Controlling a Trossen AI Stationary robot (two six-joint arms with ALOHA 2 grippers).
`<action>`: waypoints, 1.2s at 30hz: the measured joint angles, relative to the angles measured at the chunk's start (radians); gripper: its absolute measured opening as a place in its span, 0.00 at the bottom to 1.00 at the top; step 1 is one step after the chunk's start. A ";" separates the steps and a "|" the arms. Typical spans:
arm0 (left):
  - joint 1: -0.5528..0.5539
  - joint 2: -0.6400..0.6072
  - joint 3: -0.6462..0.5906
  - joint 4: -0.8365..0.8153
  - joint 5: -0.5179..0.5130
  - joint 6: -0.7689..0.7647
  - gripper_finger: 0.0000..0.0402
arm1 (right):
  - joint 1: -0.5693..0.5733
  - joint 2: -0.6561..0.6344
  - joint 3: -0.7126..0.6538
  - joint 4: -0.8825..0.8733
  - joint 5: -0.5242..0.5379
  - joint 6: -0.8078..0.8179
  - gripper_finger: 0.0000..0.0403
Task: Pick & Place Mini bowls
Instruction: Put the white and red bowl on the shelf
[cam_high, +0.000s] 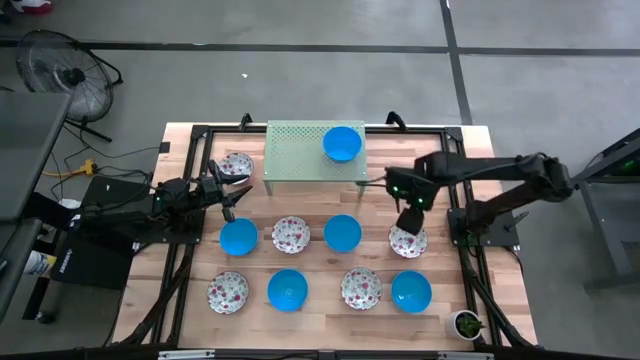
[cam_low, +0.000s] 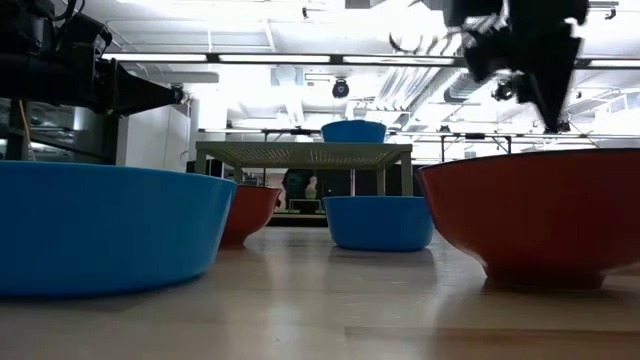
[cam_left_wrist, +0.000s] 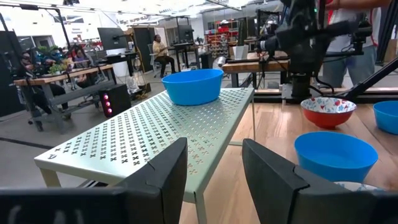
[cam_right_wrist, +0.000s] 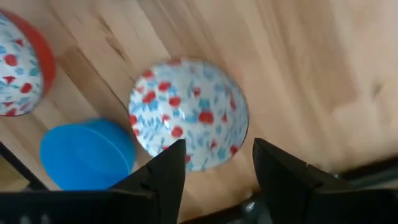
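Note:
Several mini bowls, some solid blue and some white with red floral speckles, stand on their bases in two rows on the wooden table (cam_high: 320, 262). One more blue bowl (cam_high: 342, 143) sits on top of the pale green rack (cam_high: 300, 150), and a floral one (cam_high: 236, 165) stands to the rack's left. My right gripper (cam_high: 410, 218) points down, open, above the floral bowl (cam_right_wrist: 188, 114) at the right end of the far row, touching nothing. My left gripper (cam_left_wrist: 214, 180) waits level and open at the table's left, facing the rack.
In the right wrist view a blue bowl (cam_right_wrist: 87, 154) and another floral bowl (cam_right_wrist: 18, 62) lie close to the one under my right gripper. The rack stands on legs at the far middle. A small potted plant (cam_high: 466, 323) sits at the near right corner.

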 joint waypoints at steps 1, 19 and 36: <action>0.000 0.000 0.000 0.000 0.000 0.000 0.37 | 0.007 -0.012 -0.030 0.005 -0.006 0.043 0.42; 0.000 0.000 0.000 0.000 0.000 0.000 0.37 | 0.022 -0.086 -0.431 0.311 0.004 0.351 0.39; 0.000 0.000 0.000 0.000 0.000 0.000 0.37 | 0.022 -0.086 -0.447 0.341 0.014 0.309 0.08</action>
